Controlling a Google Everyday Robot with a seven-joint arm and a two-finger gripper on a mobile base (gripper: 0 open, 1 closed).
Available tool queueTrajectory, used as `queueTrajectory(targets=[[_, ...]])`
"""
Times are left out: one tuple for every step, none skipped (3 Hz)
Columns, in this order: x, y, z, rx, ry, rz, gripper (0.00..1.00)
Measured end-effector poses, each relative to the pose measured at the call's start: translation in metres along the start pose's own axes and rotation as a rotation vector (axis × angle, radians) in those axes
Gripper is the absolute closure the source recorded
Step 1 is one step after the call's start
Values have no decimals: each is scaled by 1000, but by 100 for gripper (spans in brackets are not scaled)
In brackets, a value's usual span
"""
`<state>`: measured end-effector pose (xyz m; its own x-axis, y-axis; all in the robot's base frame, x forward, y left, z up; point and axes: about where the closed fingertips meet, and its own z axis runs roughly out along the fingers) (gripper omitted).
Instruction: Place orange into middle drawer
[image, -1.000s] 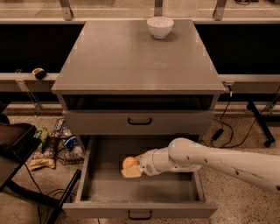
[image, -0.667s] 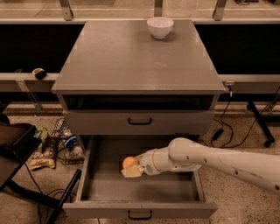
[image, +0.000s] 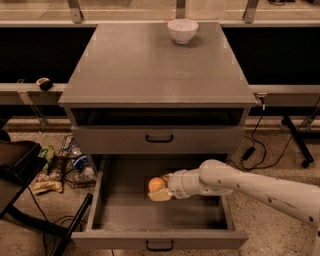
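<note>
Inside open middle drawer (image: 150, 217), gripper (image: 160, 191) is hanging low over tray floor, jaws pinching orange (image: 156, 184) between them. Against a second ago, arm is shifting a little lower and orange is remaining held. Judgement: carrying is ending; release is still pending. White bowl (image: 182, 30) is sitting on worktop (image: 160, 70), uninvolved.

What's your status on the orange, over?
Tool inside open middle drawer, shut on orange. Orange not yet released. No obstruction seen in drawer.
</note>
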<state>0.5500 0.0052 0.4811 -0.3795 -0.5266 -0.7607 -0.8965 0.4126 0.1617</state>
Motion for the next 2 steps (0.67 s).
queueTrajectory(targets=[[21,-29,1,28,7,-69,100],[44,-51,12,71,65,-93,100]])
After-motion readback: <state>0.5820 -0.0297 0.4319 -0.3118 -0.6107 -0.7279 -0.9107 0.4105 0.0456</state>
